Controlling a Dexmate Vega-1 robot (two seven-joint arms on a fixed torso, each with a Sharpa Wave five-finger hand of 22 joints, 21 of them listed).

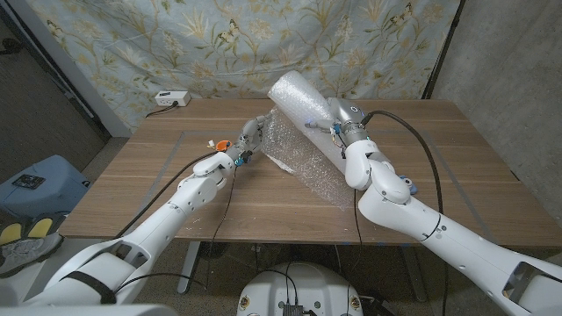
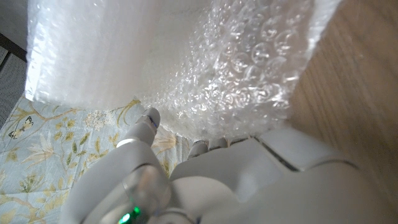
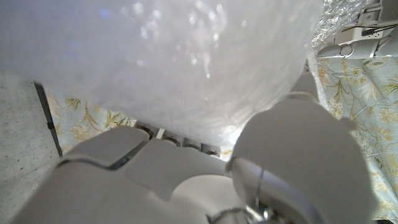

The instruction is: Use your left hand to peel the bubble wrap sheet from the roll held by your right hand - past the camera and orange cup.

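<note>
Floral cloth behind, our right hand (image 1: 344,132) grips the roll (image 1: 303,105) at one o'clock so our left hand (image 1: 248,140) pinches the sheet (image 1: 294,154) to peel.

One roll (image 1: 303,98) of bubble wrap, with one loose sheet (image 1: 303,162) hanging from it down to the table. Two robot arms, each ending in one hand: left hand (image 1: 248,139), right hand (image 1: 344,118). One wooden table (image 1: 457,167). One white box (image 1: 172,99) at the table's far left corner. One small blue thing (image 1: 407,185) beside the right arm; its kind cannot be told. One patterned cloth (image 1: 176,44) behind the table. One blue bin (image 1: 35,184) on the floor at left.
</note>
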